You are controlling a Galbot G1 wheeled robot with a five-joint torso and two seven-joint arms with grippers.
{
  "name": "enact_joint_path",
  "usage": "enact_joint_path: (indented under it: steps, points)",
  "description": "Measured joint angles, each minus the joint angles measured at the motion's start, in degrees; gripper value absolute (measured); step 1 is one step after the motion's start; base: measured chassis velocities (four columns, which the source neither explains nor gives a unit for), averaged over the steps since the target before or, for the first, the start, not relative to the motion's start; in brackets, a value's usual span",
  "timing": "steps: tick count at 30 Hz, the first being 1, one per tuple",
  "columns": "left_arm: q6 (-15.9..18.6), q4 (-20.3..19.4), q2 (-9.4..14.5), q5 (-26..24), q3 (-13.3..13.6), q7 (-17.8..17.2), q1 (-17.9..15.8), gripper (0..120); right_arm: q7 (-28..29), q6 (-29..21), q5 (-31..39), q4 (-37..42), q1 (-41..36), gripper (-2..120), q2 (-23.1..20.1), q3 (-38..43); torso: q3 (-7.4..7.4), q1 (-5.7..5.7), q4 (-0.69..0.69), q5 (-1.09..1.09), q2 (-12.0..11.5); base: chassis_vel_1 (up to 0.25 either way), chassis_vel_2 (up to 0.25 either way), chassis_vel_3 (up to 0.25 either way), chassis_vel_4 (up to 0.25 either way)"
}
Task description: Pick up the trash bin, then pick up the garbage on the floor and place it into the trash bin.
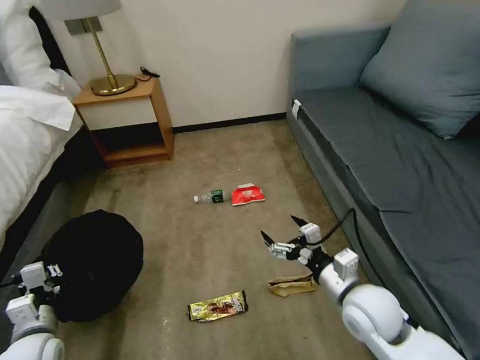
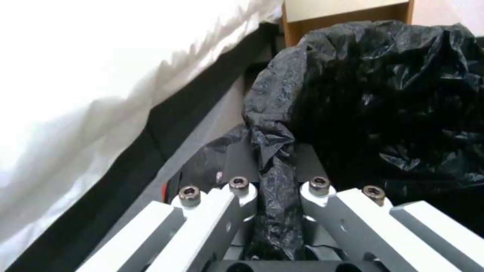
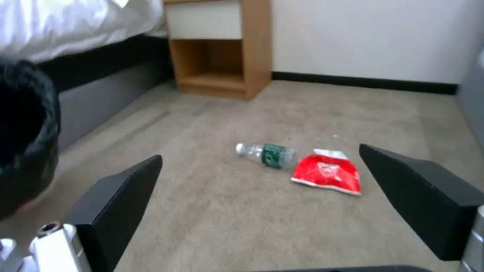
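The trash bin (image 1: 96, 260), lined with a crinkly black bag, is tilted beside the bed at the left. My left gripper (image 1: 51, 273) is shut on its bag-covered rim; the left wrist view shows the black plastic (image 2: 383, 94) pinched in the left gripper (image 2: 275, 162). Garbage lies on the carpet: a clear bottle (image 1: 212, 196) with a green label, a red packet (image 1: 247, 194), a gold-brown wrapper (image 1: 217, 306) and a crumpled brown paper bag (image 1: 291, 285). My right gripper (image 1: 283, 229) hangs open and empty above the paper bag, short of the bottle (image 3: 264, 154) and red packet (image 3: 328, 173).
A white bed (image 1: 7, 144) runs along the left and a grey sofa (image 1: 394, 149) along the right. A wooden nightstand (image 1: 125, 120) with a brass lamp (image 1: 108, 74) stands at the back wall. Carpet (image 1: 201, 250) lies open between the litter items.
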Motion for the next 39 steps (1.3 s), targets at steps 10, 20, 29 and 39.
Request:
enact_joint_path:
  steps: [10, 20, 29, 39]
  points:
    - [-1.01, 1.36, 0.41, -0.13, -0.16, 0.81, -0.07, 6, -12.29, -2.84, 1.07, -13.63, 17.19, 100, -0.03, -11.64, 0.00, 0.00, 0.00, 0.00, 0.00, 0.000, 0.000, 0.000, 0.000]
    - [-1.08, 1.10, 0.66, -0.03, -0.17, 0.98, -0.12, 6, -22.36, -1.44, -2.47, -37.40, 33.05, 100, 7.13, -22.43, 0.00, 0.00, 0.01, -0.01, 0.00, 0.000, 0.000, 0.000, 0.000]
    - [-0.65, -1.93, -1.08, 1.46, -0.42, 0.42, 1.71, 6, -28.09, 4.24, -12.01, -50.86, 34.86, 100, 12.95, -29.05, -0.01, 0.00, 0.00, -0.01, 0.00, 0.000, 0.000, 0.000, 0.000]
    - [-1.95, -3.01, -1.70, 1.81, -0.77, 0.40, 4.58, 6, -29.10, 6.69, -19.53, -54.49, 29.50, 100, 18.56, -30.72, -0.01, 0.00, 0.01, -0.01, 0.00, 0.000, 0.000, 0.000, 0.000]
